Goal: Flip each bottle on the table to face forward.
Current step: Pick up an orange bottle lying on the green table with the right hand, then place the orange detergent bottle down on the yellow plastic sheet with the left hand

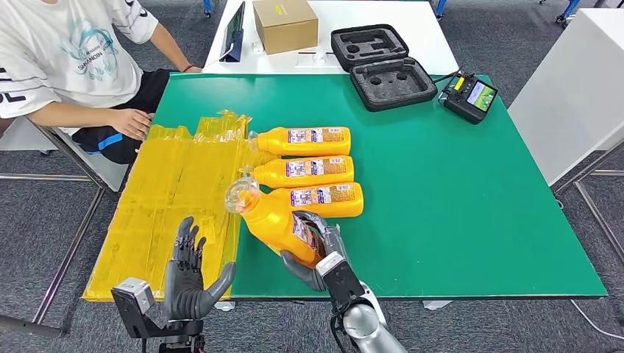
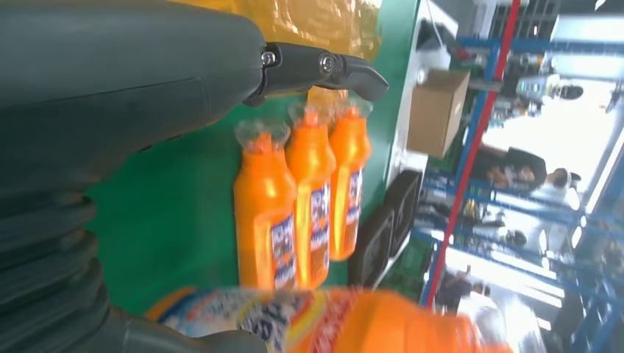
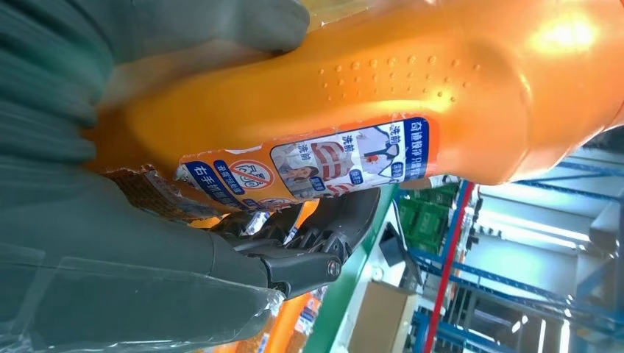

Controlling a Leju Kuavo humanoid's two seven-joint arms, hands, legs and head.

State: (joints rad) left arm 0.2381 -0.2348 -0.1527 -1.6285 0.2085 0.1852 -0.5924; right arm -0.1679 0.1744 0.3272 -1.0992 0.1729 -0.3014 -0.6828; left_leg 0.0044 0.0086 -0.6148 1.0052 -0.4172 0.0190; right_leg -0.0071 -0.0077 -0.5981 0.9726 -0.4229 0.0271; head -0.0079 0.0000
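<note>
Head view: right hand (image 1: 318,246) wrapped round orange bottle (image 1: 276,220), lifted and tilted over green table (image 1: 456,198) near edge, left hand (image 1: 188,276) fingers spread, holding nothing, three bottles (image 1: 309,170) lying beside, left wrist view: thumb (image 2: 324,68) extended, right wrist view: fingers (image 3: 324,228) clamped on bottle label (image 3: 331,162).

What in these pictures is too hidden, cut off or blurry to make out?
- Held bottle: in the head view the right hand covers its base and part of its label; in the left wrist view it is blurred and cut by the edge.
- Print on the three lying bottles: too small in the head view, blurred in the left wrist view.
- Controller screen: too small to read.
- Seated person: cut off by the head view's edge.
</note>
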